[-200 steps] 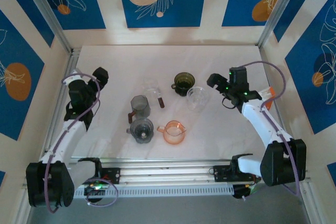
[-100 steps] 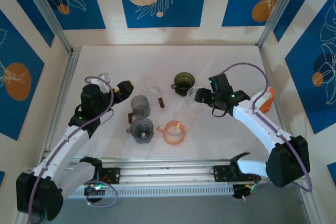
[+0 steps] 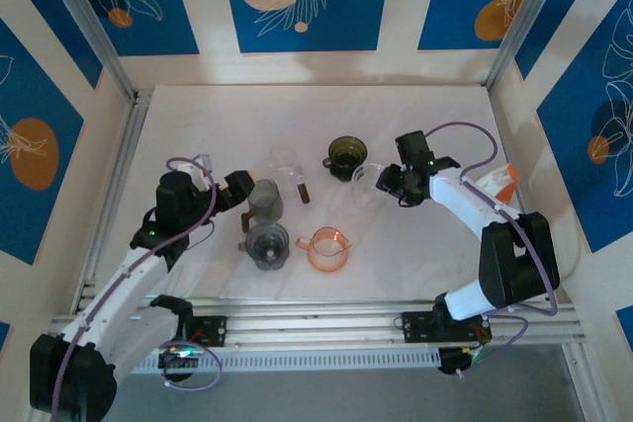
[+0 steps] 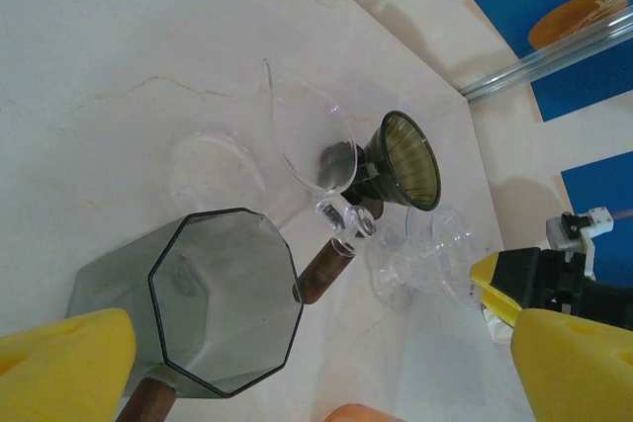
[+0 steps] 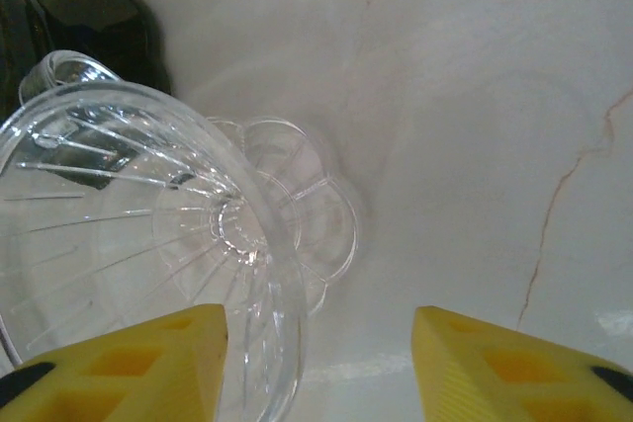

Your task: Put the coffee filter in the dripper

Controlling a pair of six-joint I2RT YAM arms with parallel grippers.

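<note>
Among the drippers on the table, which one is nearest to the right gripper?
The clear ribbed dripper, right at the fingertips of the right gripper; the dark green dripper stands farther off, behind it.

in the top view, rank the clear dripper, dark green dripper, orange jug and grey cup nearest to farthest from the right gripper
From the right gripper:
1. clear dripper, just to its left, at the fingers
2. dark green dripper, behind and left
3. orange jug, left, nearer the bases
4. grey cup, farthest left
</note>
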